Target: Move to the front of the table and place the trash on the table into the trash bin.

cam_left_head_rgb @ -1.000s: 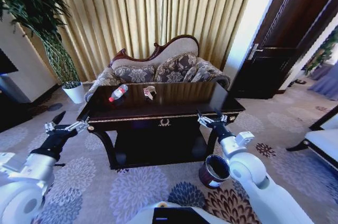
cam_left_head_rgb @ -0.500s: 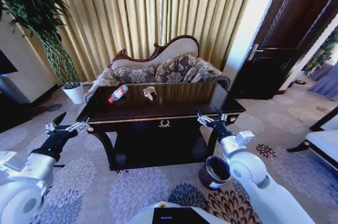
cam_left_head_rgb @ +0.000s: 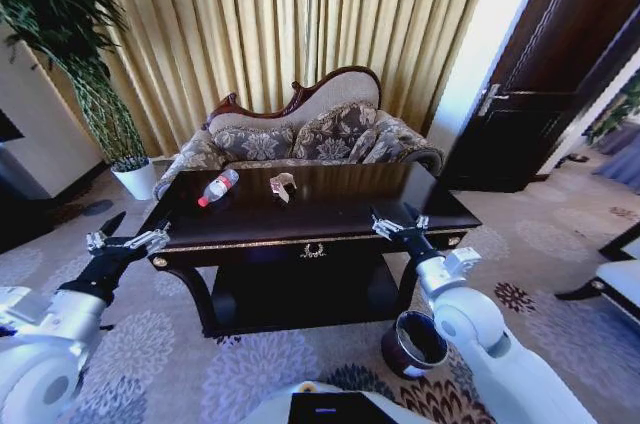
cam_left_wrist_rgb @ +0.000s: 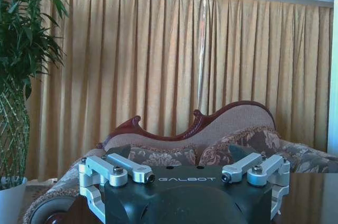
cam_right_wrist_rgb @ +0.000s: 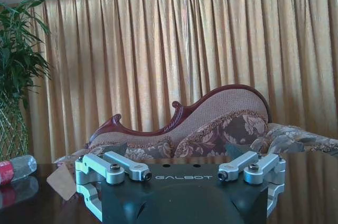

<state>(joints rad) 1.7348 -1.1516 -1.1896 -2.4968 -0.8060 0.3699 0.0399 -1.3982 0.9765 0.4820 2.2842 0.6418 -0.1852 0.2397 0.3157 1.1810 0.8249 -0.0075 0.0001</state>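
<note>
While both arms are held out low in front of the robot, the left gripper (cam_left_head_rgb: 128, 237) hangs off the left front corner of the table (cam_left_head_rgb: 330, 227) and the right gripper (cam_left_head_rgb: 397, 223) sits over the tabletop's right front edge, each with its fingers spread apart and nothing between them. On the far left of the tabletop lies a clear bottle (cam_left_head_rgb: 217, 187) with a red cap and red label, whose print is too small to read; a crumpled tan wrapper (cam_left_head_rgb: 283, 184) lies near it toward the middle. The trash bin (cam_left_head_rgb: 415, 343), dark with a white patch, stands on the patterned carpet (cam_left_head_rgb: 250, 374) by the table's right front leg, beside the right arm. Each wrist view shows the word GALBOT in pale letters on the black gripper body. From the right wrist the bottle (cam_right_wrist_rgb: 16, 168) and the wrapper (cam_right_wrist_rgb: 60, 182) show at the side on the glossy top, before the ornate sofa (cam_right_wrist_rgb: 211, 129) and gold curtains (cam_right_wrist_rgb: 158, 49). From the left wrist the sofa (cam_left_wrist_rgb: 211, 134) and a tall plant (cam_left_wrist_rgb: 21, 65) show
</note>
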